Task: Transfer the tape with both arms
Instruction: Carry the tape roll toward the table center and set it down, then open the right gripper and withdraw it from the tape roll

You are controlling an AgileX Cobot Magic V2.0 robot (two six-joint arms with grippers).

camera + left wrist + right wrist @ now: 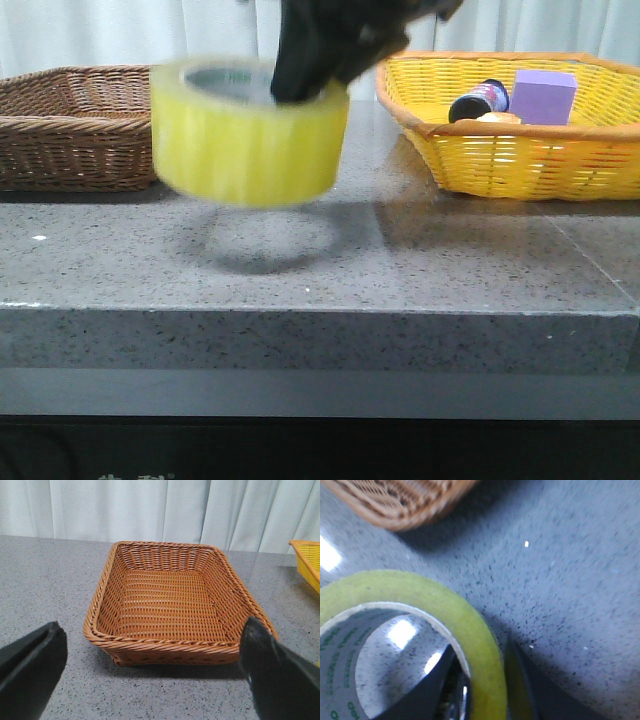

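Observation:
The tape (pixel 245 135) is a wide yellowish roll with a white, green-printed core, held in the air above the grey table, blurred. My right gripper (pixel 310 85) comes down from above and is shut on its right wall, one finger inside the core and one outside. In the right wrist view the roll (pixel 470 630) fills the lower left, with the gripper (pixel 485 690) clamped across its wall. My left gripper (pixel 152 680) is open and empty, its fingertips (pixel 35 655) wide apart, well above the table just before the brown basket. It is not visible in the front view.
A brown wicker basket (pixel 60 150) sits at the back left, empty inside in the left wrist view (pixel 165 645). A yellow basket (pixel 520 160) at the back right holds a purple block (pixel 545 95) and a dark bottle (pixel 480 100). The grey stone table (pixel 450 270) has a front edge.

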